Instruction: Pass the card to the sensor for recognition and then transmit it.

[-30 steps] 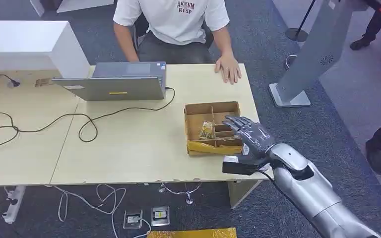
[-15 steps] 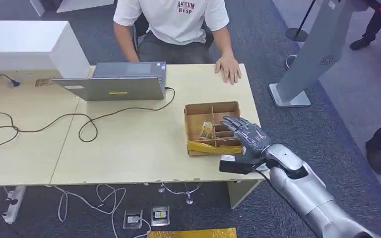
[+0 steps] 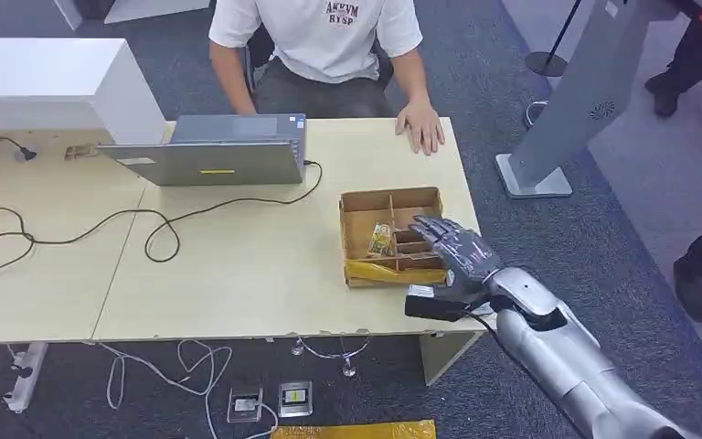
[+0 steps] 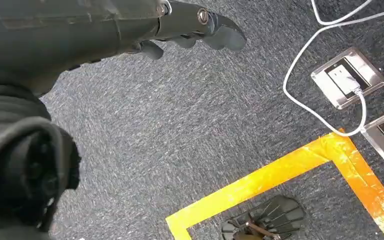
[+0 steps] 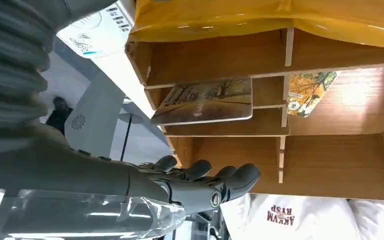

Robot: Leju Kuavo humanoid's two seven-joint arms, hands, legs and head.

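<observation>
Your card (image 5: 205, 101) is a thin rectangle printed with an autumn scene of trees and a path in browns and golds, with small pale markings near its middle. It stands on edge in a narrow slot of the box (image 3: 358, 203), leaning against a divider, with its long side running along the slot. In the head view the robot's hand hides most of that slot, so you cannot make the card out there.

The box is a shallow, open-topped wooden tray split by thin dividers into several compartments, and it sits on the table (image 3: 238, 274) near the right front corner. A second card (image 3: 382, 240), printed with yellow leaves, stands tilted in the compartment beside the first. A yellow bag (image 3: 393, 272) lies along the box's near wall. The larger compartments at the far side hold nothing you can see.

Your right hand (image 3: 457, 251) hovers over the near right part of the box, fingers (image 5: 230, 181) stretched out and slightly apart, holding nothing. In the right wrist view the fingertips sit short of the card, not touching it. A small dark device (image 3: 434, 302) with a white label is mounted on the wrist.

Your left hand (image 4: 180, 27) hangs over grey carpet, fingers stretched out, gripping nothing.

A person (image 3: 324, 46) in a white shirt sits across the table with one hand flat on it. A laptop (image 3: 210, 155) sits at the far left.
</observation>
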